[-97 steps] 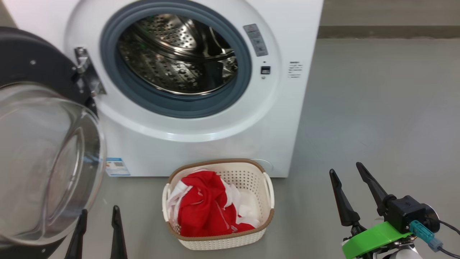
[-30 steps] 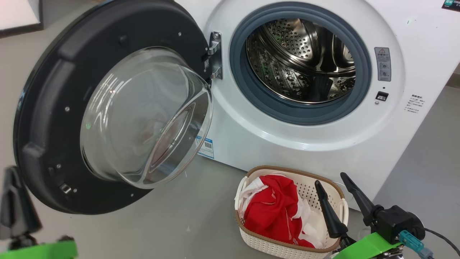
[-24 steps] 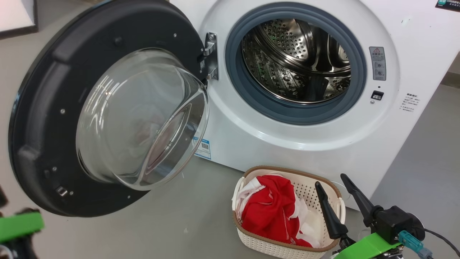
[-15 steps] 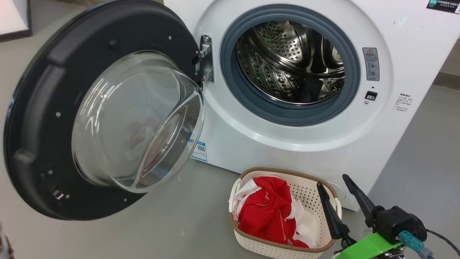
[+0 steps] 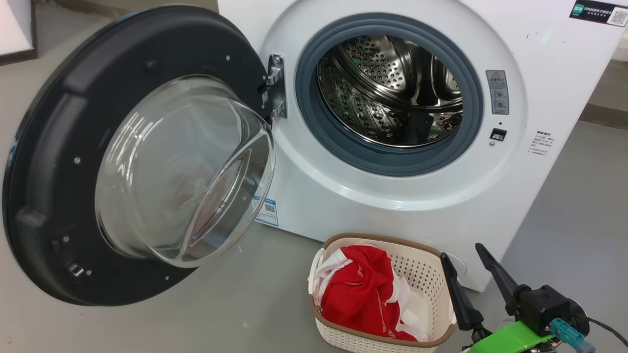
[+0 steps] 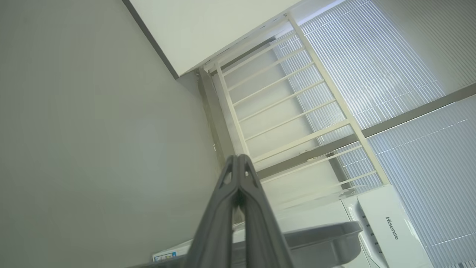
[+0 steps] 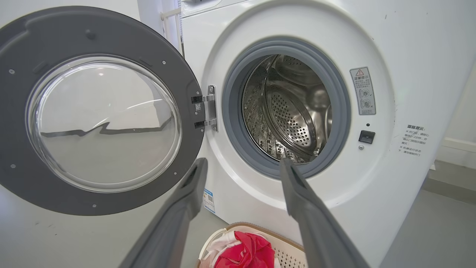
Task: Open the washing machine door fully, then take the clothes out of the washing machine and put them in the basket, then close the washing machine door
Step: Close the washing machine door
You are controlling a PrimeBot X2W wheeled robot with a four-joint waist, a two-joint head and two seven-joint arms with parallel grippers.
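Clothes [image 5: 360, 294] in basket [image 5: 343, 337], drum [image 5: 382, 98] seemingly empty; door [image 5: 49, 147] needs pushing shut. Right hand [image 5: 460, 250] apart, left hand [image 6: 237, 158] together.

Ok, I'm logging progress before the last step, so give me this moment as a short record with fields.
washing machine door: wide open
washing machine: drum bare, no clothes seen
basket: on floor before machine
clothes: red and white, piled in basket
left gripper: shut, empty
right gripper: open, empty, beside basket
remaining: close door
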